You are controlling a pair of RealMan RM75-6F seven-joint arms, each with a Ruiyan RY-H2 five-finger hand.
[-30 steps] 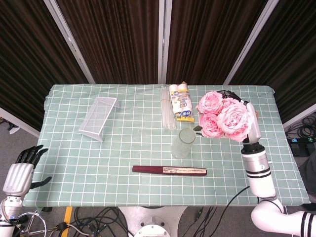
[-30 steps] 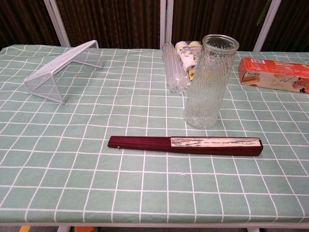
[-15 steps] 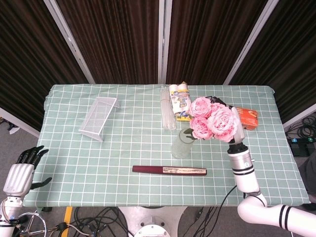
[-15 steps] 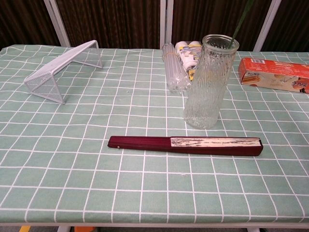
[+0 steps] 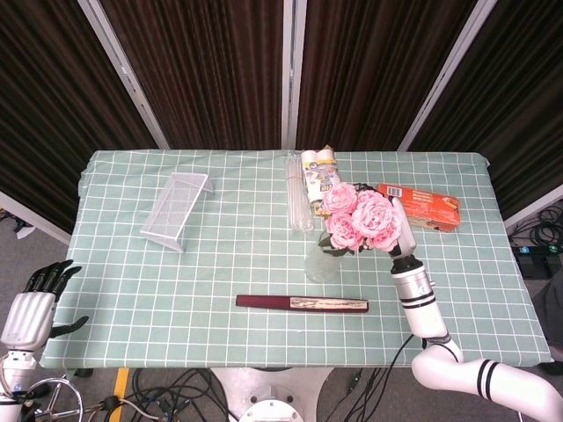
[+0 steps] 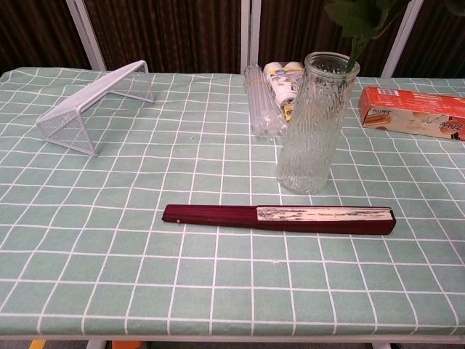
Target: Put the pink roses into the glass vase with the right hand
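The pink roses (image 5: 356,218) hang over the glass vase (image 5: 321,266) and cover its mouth in the head view. My right hand (image 5: 398,234) grips them from the right and is mostly hidden behind the blooms. In the chest view the ribbed vase (image 6: 316,123) stands upright at the table's middle right. Green leaves and a stem (image 6: 357,29) slant down into its mouth; the hand itself is out of that frame. My left hand (image 5: 33,306) is beside the table's front left corner with fingers apart, holding nothing.
A folded dark red fan (image 6: 280,217) lies just in front of the vase. Behind it lie a bundle of clear tubes (image 6: 260,109) and a yellow-white package (image 5: 322,180). An orange box (image 6: 414,113) sits to the right, and a white wire rack (image 6: 94,102) at the far left.
My right hand has carried the roses left and down, from beside the orange box to over the vase. Stem and leaves have come into the chest view at the vase mouth.
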